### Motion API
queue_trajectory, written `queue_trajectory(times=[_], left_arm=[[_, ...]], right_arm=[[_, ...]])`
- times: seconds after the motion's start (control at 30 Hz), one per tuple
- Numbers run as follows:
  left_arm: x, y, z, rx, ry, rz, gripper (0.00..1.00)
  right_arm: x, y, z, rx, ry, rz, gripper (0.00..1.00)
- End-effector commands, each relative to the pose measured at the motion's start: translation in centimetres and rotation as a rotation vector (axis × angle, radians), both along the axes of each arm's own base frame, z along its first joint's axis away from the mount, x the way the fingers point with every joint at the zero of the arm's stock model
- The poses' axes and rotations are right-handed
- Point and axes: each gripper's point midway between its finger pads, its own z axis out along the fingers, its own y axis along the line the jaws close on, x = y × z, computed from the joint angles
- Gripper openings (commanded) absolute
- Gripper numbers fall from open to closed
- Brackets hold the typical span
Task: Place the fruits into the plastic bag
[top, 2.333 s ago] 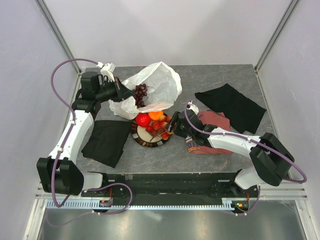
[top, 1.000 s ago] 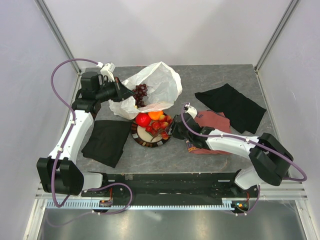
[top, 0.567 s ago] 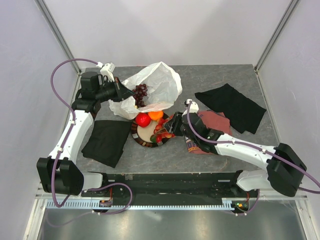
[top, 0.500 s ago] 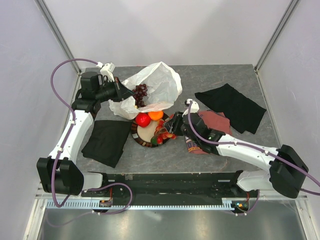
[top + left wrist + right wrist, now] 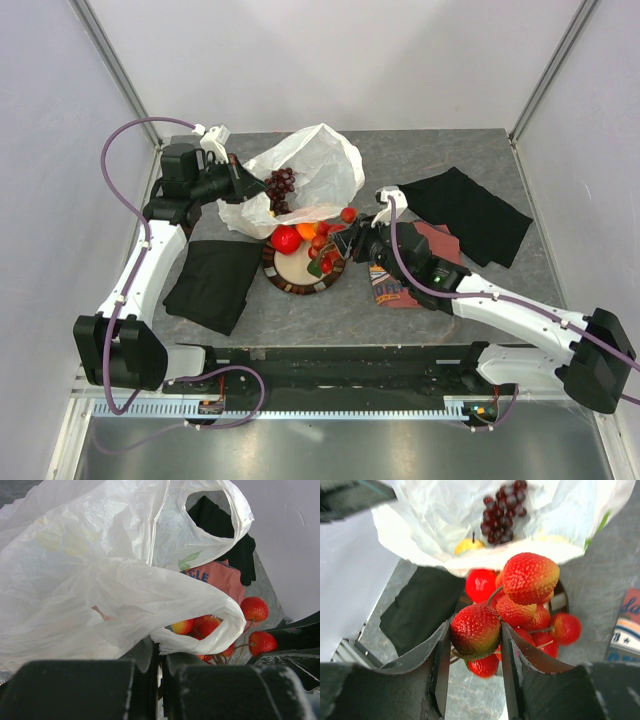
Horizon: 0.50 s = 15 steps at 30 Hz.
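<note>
Right end effector (image 5: 475, 632) grips a cluster of small red-yellow fruits (image 5: 527, 577) at the gaping mouth of the translucent white plastic bag (image 5: 325, 160), over the round patterned plate (image 5: 283, 284). Left end effector (image 5: 159, 660), closed, pinches the bag's rim. A dark purple grape bunch (image 5: 501, 511) lies inside, and a yellow lemon (image 5: 468, 545) is half hidden by the rim.

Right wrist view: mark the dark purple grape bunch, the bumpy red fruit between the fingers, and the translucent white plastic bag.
dark purple grape bunch (image 5: 502, 511), right wrist view, cluster middle.
bumpy red fruit (image 5: 475, 630), right wrist view, front face.
translucent white plastic bag (image 5: 415, 540), right wrist view, near rim.
</note>
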Motion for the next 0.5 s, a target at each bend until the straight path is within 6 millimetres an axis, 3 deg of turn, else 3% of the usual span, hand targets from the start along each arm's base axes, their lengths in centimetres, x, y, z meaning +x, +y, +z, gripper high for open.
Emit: queue_trajectory(times=[0.0,0.07,0.1,0.17,0.37,0.43,0.47], left_arm=[[0.2,-0.2,1.8,-0.028,-0.036,-0.008,0.02],[0.3,-0.2,1.8,-0.028,-0.036,-0.007,0.02],[0.3,-0.2,1.8,-0.027,-0.037,-0.008,0.02],[0.3,-0.2,1.8,-0.028,-0.036,-0.007,0.02],[0.2,-0.3,1.8,-0.029,-0.034,-0.011,0.02],[0.2,-0.2,1.9,-0.029,-0.039,-0.008,0.02],[0.2,-0.2,1.9,-0.027,-0.040,-0.007,0.02]], right_arm=[[1.6,0.5,8.6,0.089,-0.177,-0.032,0.00],[2.1,1.1,9.5,0.079,-0.193,-0.025,0.00],[2.3,1.2,11.2,0.088,-0.224,-0.026,0.00],[3.2,1.8,12.5,0.087,-0.242,-0.029,0.00],[7.9,3.0,13.6,0.090,-0.251,-0.019,0.00],[10.1,3.5,12.4,0.069,-0.233,-0.015,0.00],[10.9,3.7,13.4,0.082,-0.249,-0.017,0.00]])
